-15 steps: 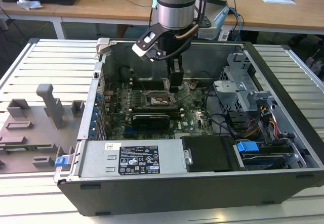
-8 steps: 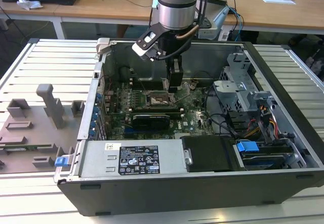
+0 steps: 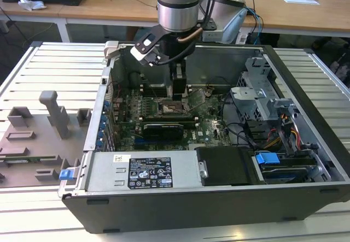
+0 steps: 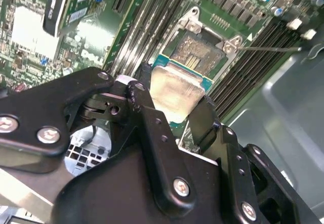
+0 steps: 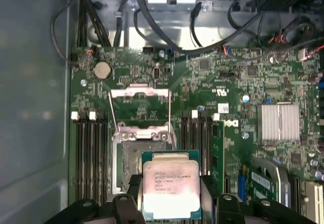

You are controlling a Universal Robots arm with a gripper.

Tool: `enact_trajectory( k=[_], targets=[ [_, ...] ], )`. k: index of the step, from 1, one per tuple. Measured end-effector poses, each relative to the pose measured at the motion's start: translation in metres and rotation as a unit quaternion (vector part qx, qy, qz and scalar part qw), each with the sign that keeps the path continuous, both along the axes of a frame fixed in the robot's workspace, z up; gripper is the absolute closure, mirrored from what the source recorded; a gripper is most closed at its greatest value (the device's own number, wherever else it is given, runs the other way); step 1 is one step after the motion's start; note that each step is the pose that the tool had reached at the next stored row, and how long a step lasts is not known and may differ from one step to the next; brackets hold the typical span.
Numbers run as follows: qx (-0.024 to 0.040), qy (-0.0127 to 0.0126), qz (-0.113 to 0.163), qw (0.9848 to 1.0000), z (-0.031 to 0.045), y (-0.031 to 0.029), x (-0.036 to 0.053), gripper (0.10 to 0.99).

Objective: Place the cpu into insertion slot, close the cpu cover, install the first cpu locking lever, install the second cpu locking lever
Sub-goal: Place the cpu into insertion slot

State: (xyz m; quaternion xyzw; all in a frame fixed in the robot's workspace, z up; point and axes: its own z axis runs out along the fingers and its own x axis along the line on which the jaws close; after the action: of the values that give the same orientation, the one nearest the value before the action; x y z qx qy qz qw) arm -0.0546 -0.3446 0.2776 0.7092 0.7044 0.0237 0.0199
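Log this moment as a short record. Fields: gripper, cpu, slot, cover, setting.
gripper: shut on the cpu, gripping two opposite edges
cpu: metal top facing the first wrist view, held over the board at the slot's edge, not seated
insertion slot: empty, with the dark centre exposed
cpu cover: swung open, clear of the slot
setting: inside an open computer case on a slatted table
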Motion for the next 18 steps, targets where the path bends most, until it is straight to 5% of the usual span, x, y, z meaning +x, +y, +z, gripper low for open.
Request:
enact_trajectory(
  k=[5,10,18],
  targets=[
    [-0.0017,-0.0001,0.000,1.0000,-0.0004,0.0081,-0.0009,0.545],
    [-0.0017,0.0000,0.000,1.0000,-0.0012,0.0326,-0.0010,0.545],
    [-0.0017,0.0000,0.000,1.0000,-0.0158,0.0337,-0.0021,0.545]
  ],
)
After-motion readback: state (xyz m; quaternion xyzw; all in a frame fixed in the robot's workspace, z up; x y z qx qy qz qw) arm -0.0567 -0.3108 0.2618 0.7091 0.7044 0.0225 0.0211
